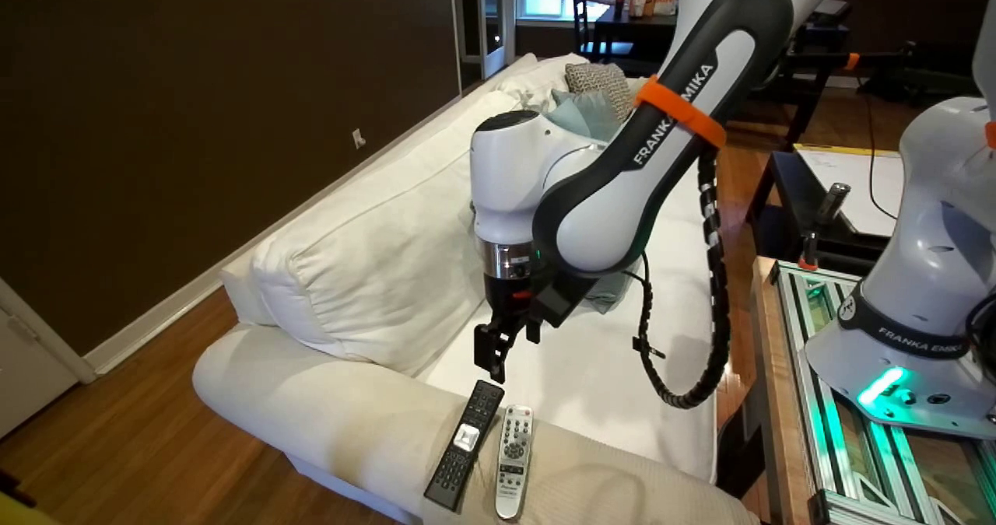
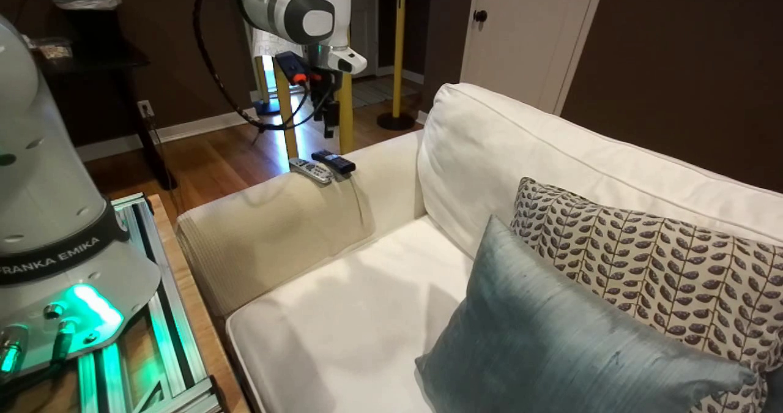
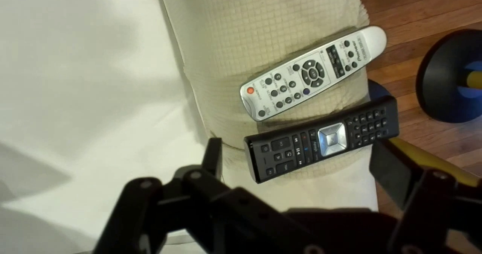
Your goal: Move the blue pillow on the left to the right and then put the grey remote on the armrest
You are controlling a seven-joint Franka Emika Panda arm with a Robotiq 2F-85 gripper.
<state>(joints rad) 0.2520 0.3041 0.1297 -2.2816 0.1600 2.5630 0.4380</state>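
1. Misaligning could be landing the empty, wide-spread gripper (image 3: 304, 163) on the black remote (image 3: 321, 139).
2. Grey remote (image 3: 313, 73) is lying on the armrest (image 3: 278, 32), wrist view's upper right; blue pillow (image 2: 563, 327), lower right in an exterior view.

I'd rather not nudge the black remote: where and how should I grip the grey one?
Probably from above, pinching the grey remote by its long sides between middle and plain end: it lies buttons up on the armrest, and the gap to the black remote widens that way. The fingers stand apart roughly along its length, so they should turn first.
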